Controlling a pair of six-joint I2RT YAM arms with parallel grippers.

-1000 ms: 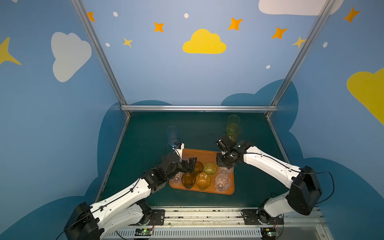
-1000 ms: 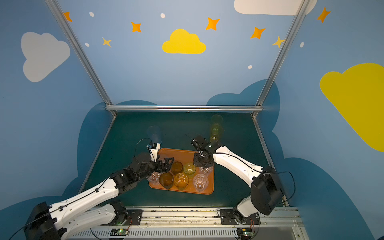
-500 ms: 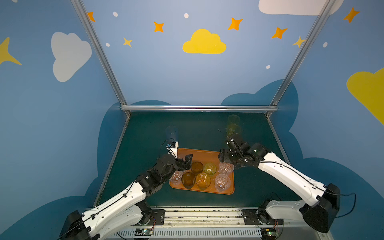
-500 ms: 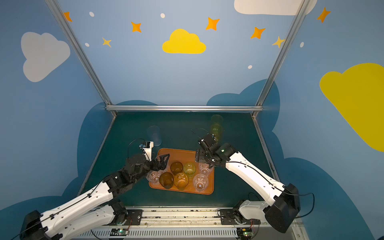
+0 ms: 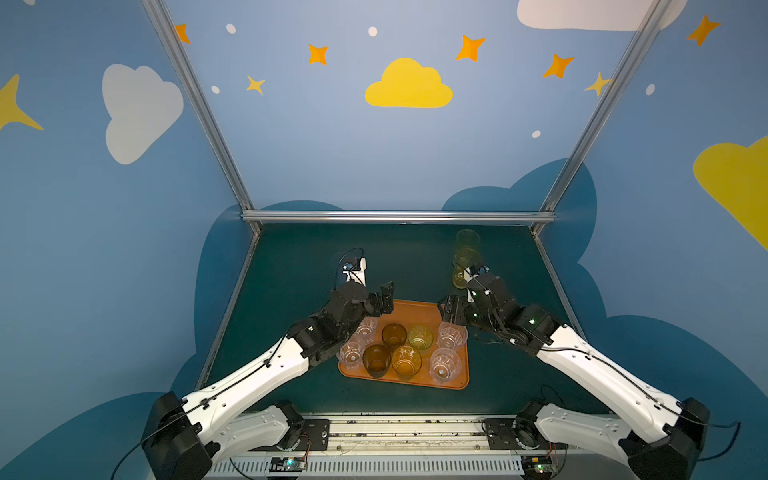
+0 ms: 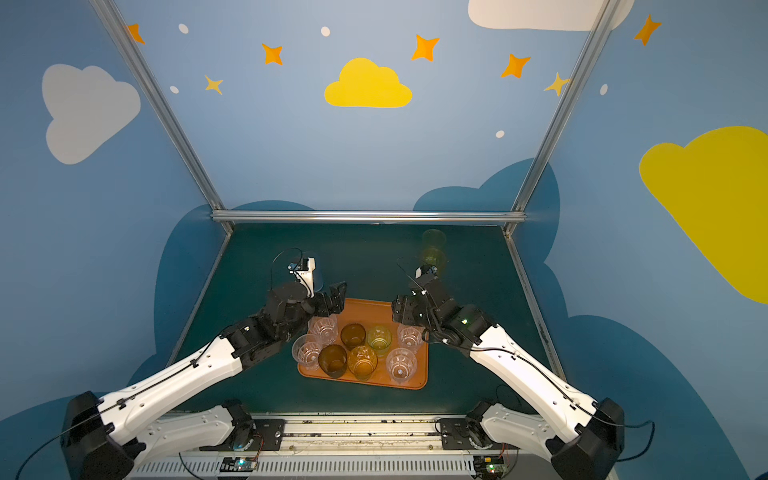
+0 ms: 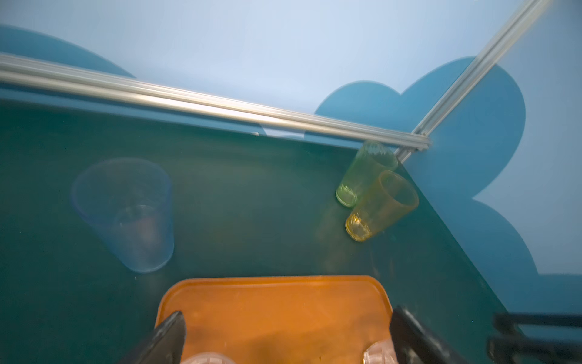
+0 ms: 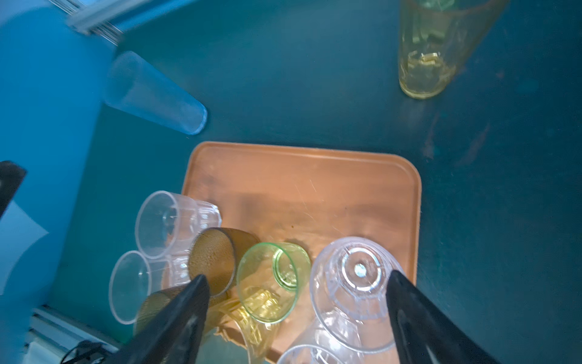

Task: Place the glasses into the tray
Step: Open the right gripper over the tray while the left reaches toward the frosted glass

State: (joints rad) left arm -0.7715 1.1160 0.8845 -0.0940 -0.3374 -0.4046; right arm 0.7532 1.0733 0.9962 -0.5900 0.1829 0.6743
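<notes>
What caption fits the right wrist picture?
Open right gripper over short glasses in the orange tray; tall yellow glass and bluish glass outside.

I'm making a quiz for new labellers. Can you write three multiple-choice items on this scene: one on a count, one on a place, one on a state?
1. How many tumblers stand on the orange tray? A five; B eight; C eleven.
2. Where are the two tall yellow tumblers? A on the tray; B in the near left corner; C on the green table beyond the tray's far right corner.
3. How is the left gripper? A open, empty; B shut on a brown tumbler; C shut on the tray rim.
Answers: 1 B, four clear, two brown, one green, one amber in both top views. 2 C, they stand off the tray, farther back. 3 A, its fingers are wide apart, gripping nothing.
</notes>
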